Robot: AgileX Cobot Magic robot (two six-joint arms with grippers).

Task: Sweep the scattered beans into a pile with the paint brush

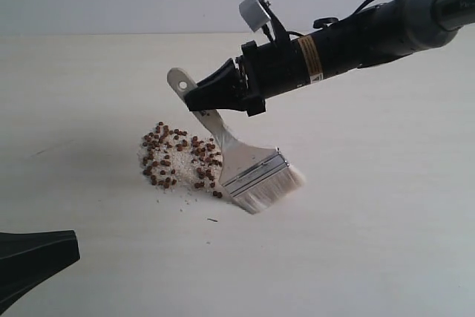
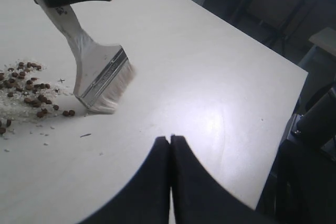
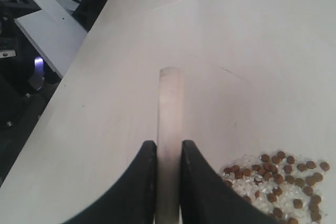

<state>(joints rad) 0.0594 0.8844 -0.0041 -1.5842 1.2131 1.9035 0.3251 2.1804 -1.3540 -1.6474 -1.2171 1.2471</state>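
Exterior view: clamps paint brush (image 1: 245,165) in right gripper (image 1: 199,102), bristles on table (image 1: 371,220) just beside pile (image 1: 178,157); dark sliver (image 1: 213,220) near; left gripper (image 2: 170,140) closed, well apart.

Bare table (image 1: 371,243) surrounds the paint brush (image 1: 252,172) except where the pile (image 1: 178,157) crowds it, perhaps touching.

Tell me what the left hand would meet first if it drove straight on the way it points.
Probably nothing: the shut left hand points across bare table, with the paint brush and the beans off to one side of its line. Depth is hard to judge.
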